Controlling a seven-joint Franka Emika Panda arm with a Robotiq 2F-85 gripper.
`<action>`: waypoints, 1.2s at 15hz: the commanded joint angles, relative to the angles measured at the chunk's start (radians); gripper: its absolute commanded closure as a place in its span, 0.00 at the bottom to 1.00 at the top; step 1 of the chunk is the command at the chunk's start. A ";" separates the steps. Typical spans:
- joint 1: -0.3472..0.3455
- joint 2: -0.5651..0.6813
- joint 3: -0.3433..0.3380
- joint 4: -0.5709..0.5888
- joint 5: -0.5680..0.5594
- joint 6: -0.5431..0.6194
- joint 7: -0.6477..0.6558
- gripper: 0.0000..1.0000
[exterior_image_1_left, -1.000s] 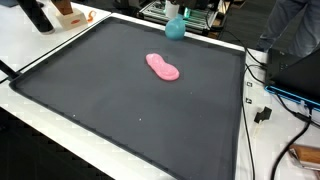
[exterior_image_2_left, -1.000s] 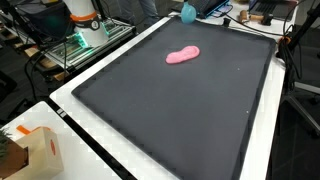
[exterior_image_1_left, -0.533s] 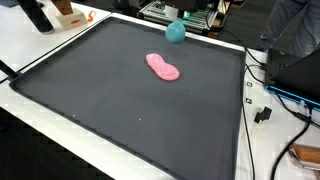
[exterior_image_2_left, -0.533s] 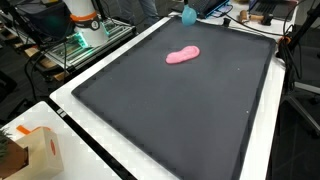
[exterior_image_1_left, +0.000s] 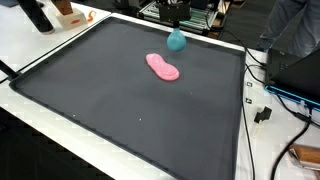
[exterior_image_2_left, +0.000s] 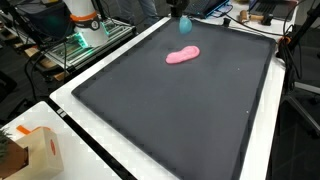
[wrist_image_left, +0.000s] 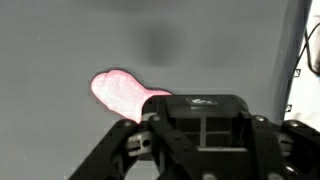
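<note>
In an exterior view the white bench (exterior_image_1_left: 45, 40) carries a black mat (exterior_image_1_left: 90, 95) that fills most of the frame; a pink piece (exterior_image_1_left: 163, 67) lies flat on the mat, past its middle toward the far edge. Just right of and beyond the pink piece, the tool (exterior_image_1_left: 176, 29) hangs from above, clenched on a teal object (exterior_image_1_left: 176, 41) near the mat's far edge, apart from the pink piece; cables (exterior_image_1_left: 290, 95) lie on the bench at the right. In the wrist view the pink piece (wrist_image_left: 125, 92) lies left of the tool body; the teal object is hidden there.
</note>
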 joint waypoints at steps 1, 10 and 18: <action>0.019 -0.014 -0.053 -0.055 0.055 0.014 -0.231 0.65; 0.012 0.021 -0.117 -0.115 0.094 0.143 -0.621 0.65; 0.002 0.081 -0.119 -0.140 0.275 0.271 -0.941 0.65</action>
